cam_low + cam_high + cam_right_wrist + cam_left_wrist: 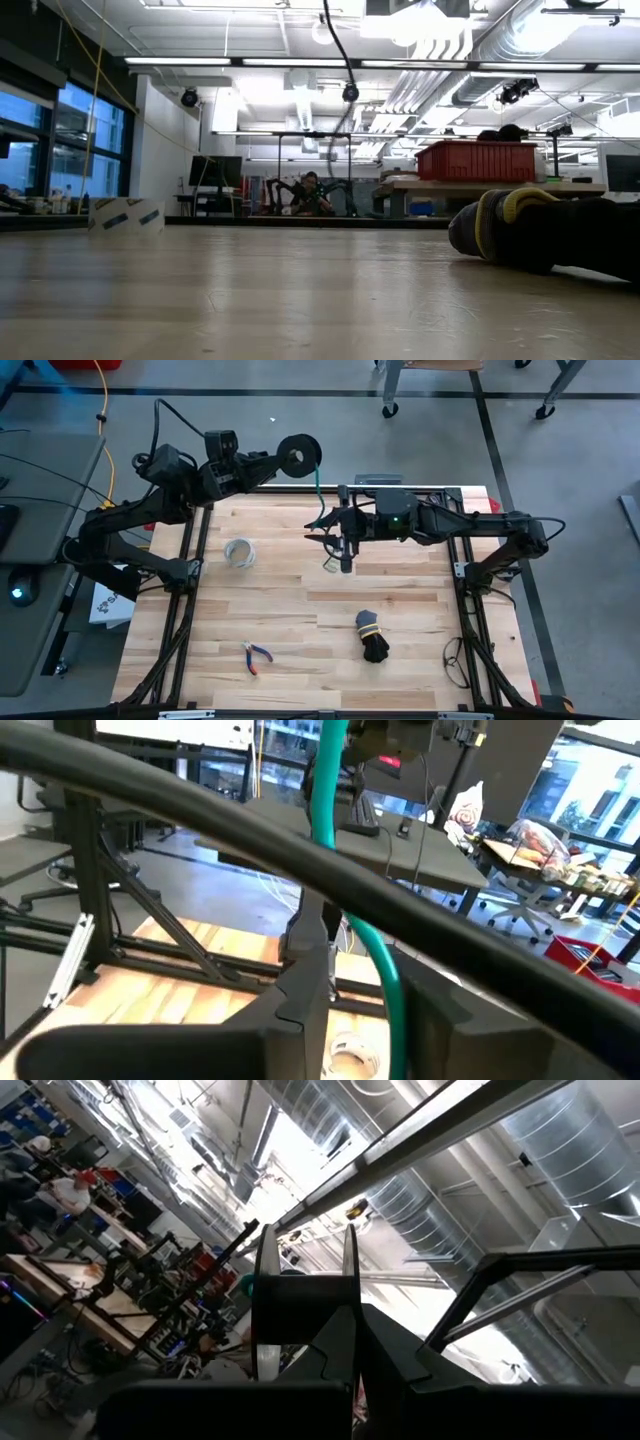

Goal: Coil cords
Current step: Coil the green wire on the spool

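Overhead, left gripper (283,458) is raised past the table's (420,660) far edge, jaws clamped on the dark coil (298,454); its green tail (319,495) hangs to the right gripper (338,540), jaws part-open about it, grip uncertain; nearby lie a pale ring (239,553), pliers (256,657), black bundle (372,637).

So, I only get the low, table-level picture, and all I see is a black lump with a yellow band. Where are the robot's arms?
Observer: From above, the left gripper holds a dark round coil beyond the far edge of the table.
Operator: And the other arm?
Observer: The right gripper is over the middle of the table, with the coil's green tail running toward it.
Operator: Is anything else lying about?
Observer: A pale ring and red-handled pliers lie on the wood.
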`<control>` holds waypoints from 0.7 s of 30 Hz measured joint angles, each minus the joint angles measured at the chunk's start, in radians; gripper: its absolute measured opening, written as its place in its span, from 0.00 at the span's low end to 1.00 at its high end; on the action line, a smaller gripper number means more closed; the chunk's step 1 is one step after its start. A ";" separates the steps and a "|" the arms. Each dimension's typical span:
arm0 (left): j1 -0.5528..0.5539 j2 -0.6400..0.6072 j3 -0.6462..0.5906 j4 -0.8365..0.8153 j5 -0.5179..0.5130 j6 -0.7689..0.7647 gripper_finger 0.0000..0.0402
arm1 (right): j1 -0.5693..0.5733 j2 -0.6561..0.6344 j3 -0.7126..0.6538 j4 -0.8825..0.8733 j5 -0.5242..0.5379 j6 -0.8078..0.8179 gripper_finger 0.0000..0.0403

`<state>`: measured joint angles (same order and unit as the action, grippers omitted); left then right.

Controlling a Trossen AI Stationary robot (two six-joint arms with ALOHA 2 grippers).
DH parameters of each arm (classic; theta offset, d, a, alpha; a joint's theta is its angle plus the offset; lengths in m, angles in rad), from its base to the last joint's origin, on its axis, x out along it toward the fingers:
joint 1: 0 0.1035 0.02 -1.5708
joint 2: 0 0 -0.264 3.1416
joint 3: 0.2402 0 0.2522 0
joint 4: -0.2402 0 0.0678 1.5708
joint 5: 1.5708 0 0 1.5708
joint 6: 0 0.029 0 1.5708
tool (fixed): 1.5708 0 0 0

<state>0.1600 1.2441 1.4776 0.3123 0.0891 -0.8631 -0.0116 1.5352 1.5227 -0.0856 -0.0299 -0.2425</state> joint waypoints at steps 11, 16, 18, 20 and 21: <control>0.000 0.000 0.000 0.001 0.002 -0.025 0.00 | 0.000 -0.010 0.000 -0.006 0.061 -0.026 0.32; 0.001 0.000 0.000 0.000 -0.012 -0.025 0.00 | 0.000 -0.008 0.000 -0.006 0.045 -0.004 0.35; 0.004 0.000 0.000 0.000 -0.017 -0.025 0.00 | 0.000 -0.006 0.000 -0.006 0.034 0.001 0.35; 0.004 0.000 0.000 0.000 -0.022 -0.025 0.00 | 0.000 0.001 0.000 -0.001 0.025 0.001 0.35; 0.004 0.000 0.000 0.000 -0.024 -0.025 0.00 | 0.000 0.003 0.000 0.003 0.023 0.002 0.35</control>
<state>0.1642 1.2442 1.4776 0.3126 0.0654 -0.8883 -0.0120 1.5381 1.5227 -0.0830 -0.0068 -0.2410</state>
